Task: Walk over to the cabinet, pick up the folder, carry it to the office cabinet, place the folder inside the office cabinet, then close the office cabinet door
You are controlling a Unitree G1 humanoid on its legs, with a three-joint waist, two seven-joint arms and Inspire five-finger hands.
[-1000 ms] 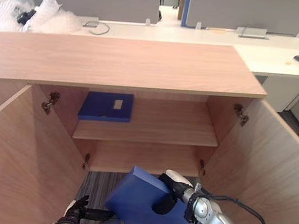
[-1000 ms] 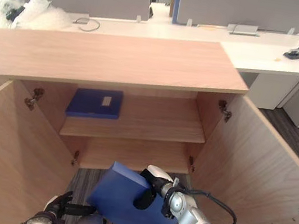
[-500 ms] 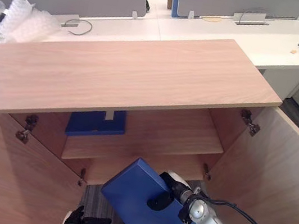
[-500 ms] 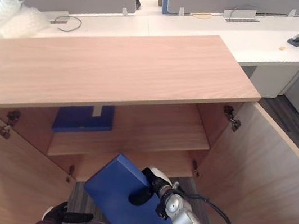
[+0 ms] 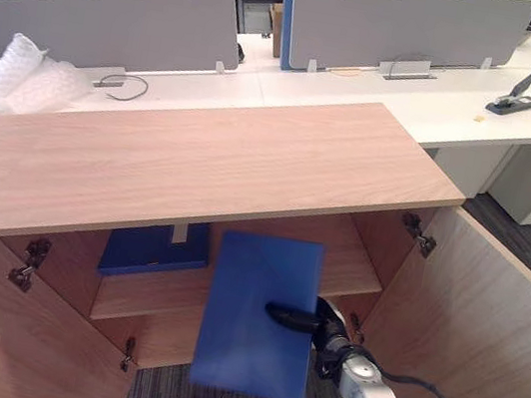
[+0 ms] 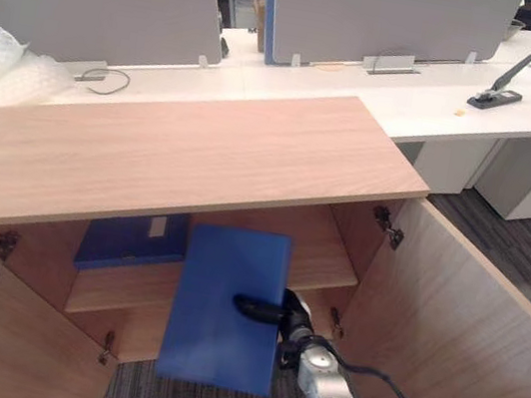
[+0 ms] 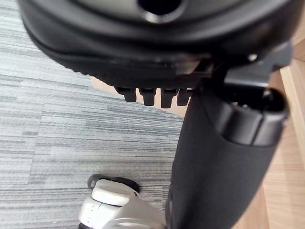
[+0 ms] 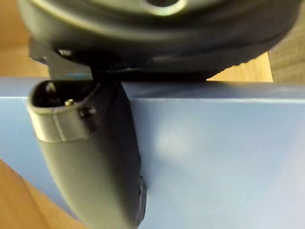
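Note:
A blue folder (image 5: 257, 314) hangs flat-faced in front of the open wooden cabinet (image 5: 200, 164), level with its shelf (image 5: 347, 257). My right hand (image 5: 312, 323) is shut on the folder's right edge, with the thumb (image 8: 90, 162) lying across the blue face (image 8: 214, 157). A second blue folder (image 5: 154, 250) with a white label lies on the left of that shelf, partly under the cabinet top. My left hand (image 7: 214, 167) hangs over grey carpet, fingers straight and holding nothing.
Both cabinet doors stand open: the right door (image 5: 473, 323) swings out beside my right arm, the left door (image 5: 9, 350) at the lower left. Behind the cabinet a white desk carries grey screens (image 5: 404, 24), bubble wrap (image 5: 17, 74) and a stapler (image 5: 515, 92).
The right hand has lifted the folder and swung it up to the shelf opening. The camera has tilted up, and the left hand has left the eye views.

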